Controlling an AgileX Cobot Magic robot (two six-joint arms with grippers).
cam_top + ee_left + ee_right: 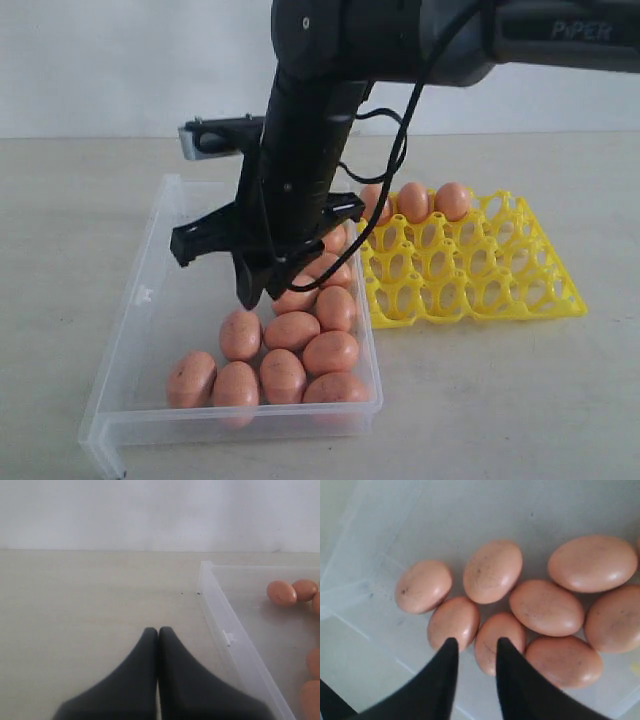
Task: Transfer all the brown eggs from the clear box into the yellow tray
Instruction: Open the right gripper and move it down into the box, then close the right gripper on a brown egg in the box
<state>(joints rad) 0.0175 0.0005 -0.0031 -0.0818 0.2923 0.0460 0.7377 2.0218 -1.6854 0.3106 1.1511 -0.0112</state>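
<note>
Left gripper [158,630] pressed together, outside clear box [138,290]. Brown eggs [292,330] clustered in box's near-right corner, with right gripper [475,645] spread, empty, above them. Yellow tray [480,290] right of box. Eggs likely brittle, slick, so pinch gently across the middle

The right arm [310,120] is extended in from the upper right of the exterior view. It is bent steeply downward at the wrist, so that the forearm is carried close to vertical. The right end effector [477,642] is pointed downward. Its two black fingers [442,680] are set apart, with a clear gap visible between the tips. The left end effector [158,630] is directed forward, roughly level. Its fingers are pressed together along their inner faces, with the tips touching.
</note>
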